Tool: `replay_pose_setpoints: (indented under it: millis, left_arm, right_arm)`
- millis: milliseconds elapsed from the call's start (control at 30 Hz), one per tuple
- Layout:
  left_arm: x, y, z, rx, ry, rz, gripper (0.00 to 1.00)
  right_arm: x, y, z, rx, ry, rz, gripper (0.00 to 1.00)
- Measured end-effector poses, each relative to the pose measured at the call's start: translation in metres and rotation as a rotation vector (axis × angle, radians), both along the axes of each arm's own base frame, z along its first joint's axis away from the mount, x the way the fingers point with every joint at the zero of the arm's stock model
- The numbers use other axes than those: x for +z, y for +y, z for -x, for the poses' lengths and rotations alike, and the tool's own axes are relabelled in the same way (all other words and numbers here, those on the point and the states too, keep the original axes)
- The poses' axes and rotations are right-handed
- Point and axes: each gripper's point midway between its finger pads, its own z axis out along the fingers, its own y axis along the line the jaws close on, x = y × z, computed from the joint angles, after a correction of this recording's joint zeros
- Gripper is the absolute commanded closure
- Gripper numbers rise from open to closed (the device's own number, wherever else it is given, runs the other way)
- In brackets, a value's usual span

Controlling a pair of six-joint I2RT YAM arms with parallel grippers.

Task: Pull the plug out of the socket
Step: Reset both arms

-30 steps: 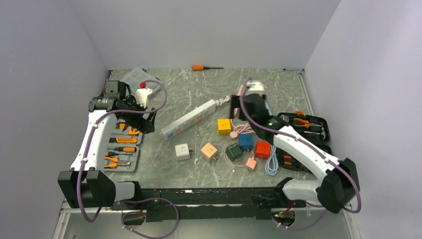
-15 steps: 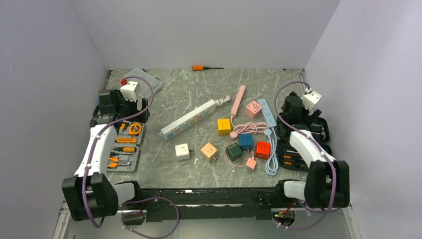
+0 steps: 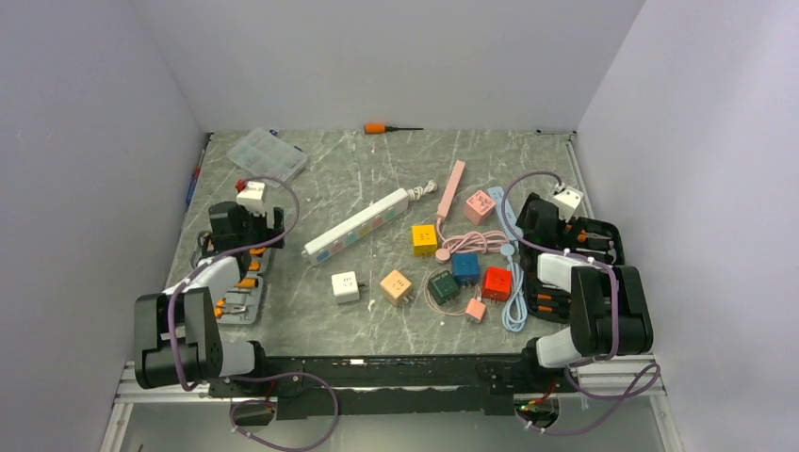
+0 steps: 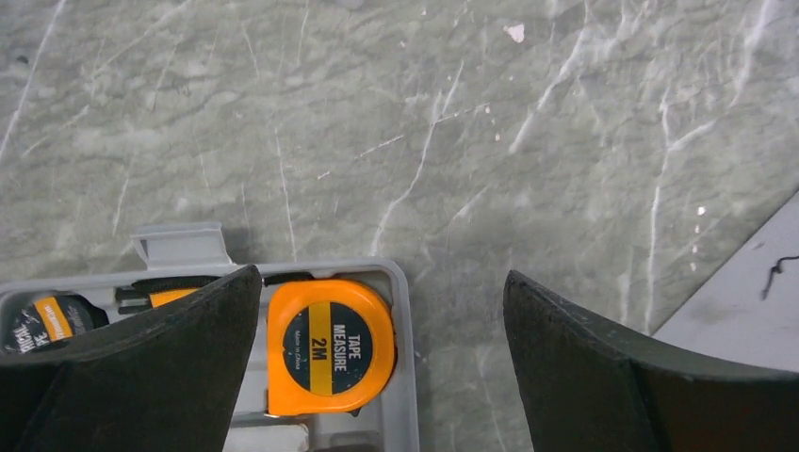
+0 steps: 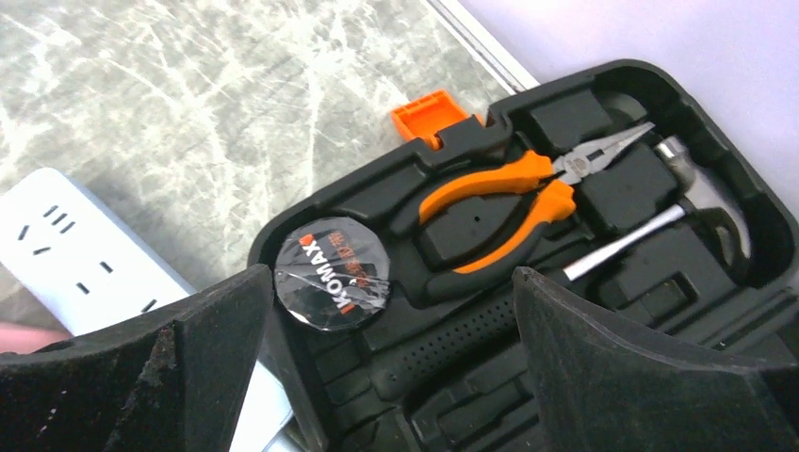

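The socket (image 3: 362, 224) is a long white power strip with pastel panels, lying diagonally at the table's middle, its white cord (image 3: 421, 190) coiled at the far end. I see no plug seated in it. Several loose cube adapters lie to its right, among them a yellow one (image 3: 424, 238) and a white one (image 3: 346, 286). My left gripper (image 3: 245, 237) is folded back at the left, open and empty (image 4: 382, 279) over a tape measure (image 4: 330, 346). My right gripper (image 3: 542, 226) is open and empty (image 5: 391, 275) over a black tool case (image 5: 603, 282).
A grey tool tray (image 3: 231, 287) lies at the left and the black tool case (image 3: 589, 250) at the right. A pink strip (image 3: 451, 186), a light blue strip (image 3: 509, 212) and cables lie right of the middle. A clear box (image 3: 268, 153) and an orange screwdriver (image 3: 386, 127) lie at the back.
The right arm has drawn back from the table's middle to its own side, and both arms have folded down low. The right gripper left the strip's cord end. The power strip has not moved.
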Motion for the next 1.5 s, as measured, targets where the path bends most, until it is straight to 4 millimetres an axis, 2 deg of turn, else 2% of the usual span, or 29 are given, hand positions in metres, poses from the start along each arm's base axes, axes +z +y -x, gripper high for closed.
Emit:
replay_pose_setpoints:
  millis: [167,300,433,533,600,667,733,800,1500]
  left_arm:
    - [-0.014,-0.001,0.006,0.013,-0.115,-0.002,0.01]
    - [-0.012,-0.007,0.012,-0.004,-0.237,-0.005,0.01]
    - [-0.005,-0.015,0.018,-0.040,-0.347,-0.011,0.01]
    - [-0.003,-0.020,0.021,-0.067,-0.380,-0.011,0.01]
    - [0.003,-0.022,0.018,-0.079,-0.403,-0.011,0.01]
    - [0.011,-0.022,0.013,-0.088,-0.426,-0.012,0.01]
    - [0.019,-0.023,0.008,-0.095,-0.447,-0.014,0.01]
    - [0.021,-0.023,0.007,-0.099,-0.456,-0.014,0.01]
    - [0.021,-0.024,0.007,-0.100,-0.459,-0.014,0.01]
  right_arm:
    - [-0.006,0.006,0.000,0.054,-0.046,0.011,0.00]
    - [-0.012,0.016,0.006,0.117,-0.071,0.028,0.00]
    - [-0.013,0.037,0.015,0.233,-0.134,0.064,0.00]
    - [-0.020,0.051,0.031,0.307,-0.156,0.107,0.00]
    - [-0.023,0.055,0.032,0.330,-0.139,0.122,0.00]
    - [-0.015,0.053,0.021,0.323,-0.159,0.115,0.00]
    - [-0.002,0.042,0.006,0.298,-0.198,0.095,0.00]
    - [0.005,0.034,0.001,0.278,-0.223,0.090,0.00]
    - [0.001,0.037,0.001,0.303,-0.221,0.067,0.00]
